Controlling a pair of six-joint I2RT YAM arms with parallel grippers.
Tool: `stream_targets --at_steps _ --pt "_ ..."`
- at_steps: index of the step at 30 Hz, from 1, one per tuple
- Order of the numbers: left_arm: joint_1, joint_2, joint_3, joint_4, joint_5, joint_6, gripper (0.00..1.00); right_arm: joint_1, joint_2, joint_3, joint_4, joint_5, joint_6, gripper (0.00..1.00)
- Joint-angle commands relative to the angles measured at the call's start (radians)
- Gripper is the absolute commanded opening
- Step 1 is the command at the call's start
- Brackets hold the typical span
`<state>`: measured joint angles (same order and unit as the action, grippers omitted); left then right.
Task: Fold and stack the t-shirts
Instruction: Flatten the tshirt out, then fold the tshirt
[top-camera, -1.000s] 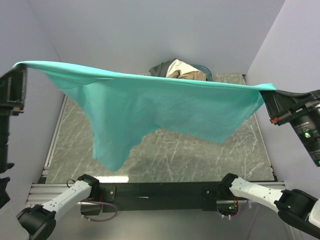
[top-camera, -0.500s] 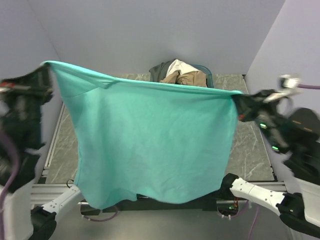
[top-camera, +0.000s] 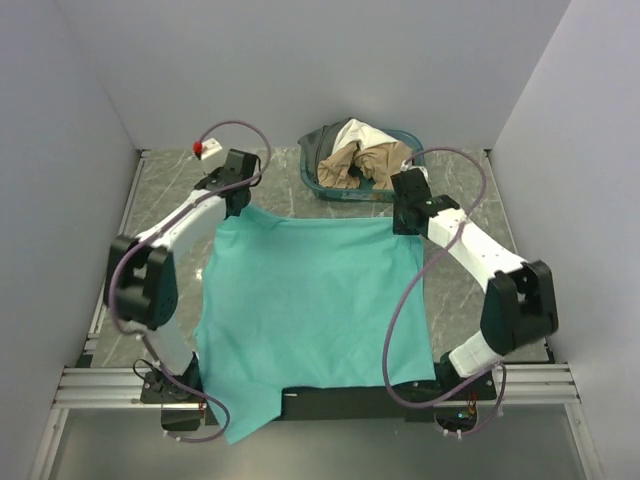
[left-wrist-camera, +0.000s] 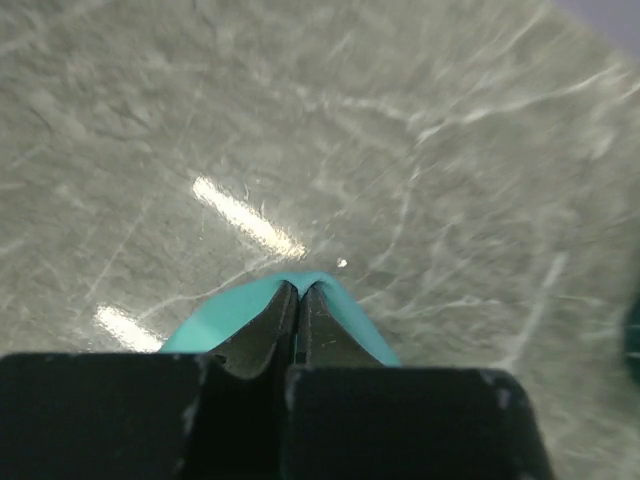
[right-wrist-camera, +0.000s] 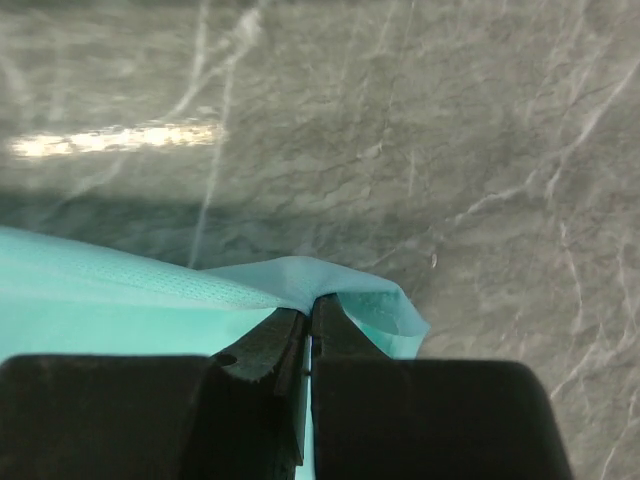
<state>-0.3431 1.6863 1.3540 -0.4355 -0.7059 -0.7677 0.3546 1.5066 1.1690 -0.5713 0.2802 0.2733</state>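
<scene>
Top view: fingertips of my left hand and right hand hidden under own wrist bodies. Teal shirt overhangs table near edge, covering part of base rail. In basket, dark grey shirt mostly buried under cream shirt and tan shirt.

Left wrist view: table blurred, shirt mostly behind my hand. Dark teal sliver cut off at right edge, unidentifiable.

Right wrist view: shirt runs off left edge.

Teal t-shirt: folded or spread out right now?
Spread. The teal t-shirt lies flat and open on the table, far corners pinched by the left gripper and right gripper; no fold visible.
</scene>
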Motion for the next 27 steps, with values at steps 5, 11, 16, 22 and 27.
stream_targets --at_steps 5,11,16,22,27 --pt "0.009 0.179 0.198 -0.031 -0.009 0.011 0.00 -0.049 0.104 0.100 0.111 0.002 -0.105 0.00" --pt "0.009 0.174 0.188 -0.054 0.014 -0.018 0.00 -0.074 0.122 0.113 0.102 0.008 -0.143 0.00" --pt "0.009 0.095 0.116 -0.109 0.066 -0.088 0.00 -0.074 0.115 0.100 0.094 0.008 -0.210 0.00" --pt "-0.007 -0.057 -0.080 -0.153 0.123 -0.224 0.00 -0.072 0.081 0.054 0.154 0.076 -0.345 0.00" --pt "-0.049 -0.204 -0.176 -0.213 0.117 -0.327 0.00 -0.072 0.043 0.017 0.218 0.068 -0.379 0.00"
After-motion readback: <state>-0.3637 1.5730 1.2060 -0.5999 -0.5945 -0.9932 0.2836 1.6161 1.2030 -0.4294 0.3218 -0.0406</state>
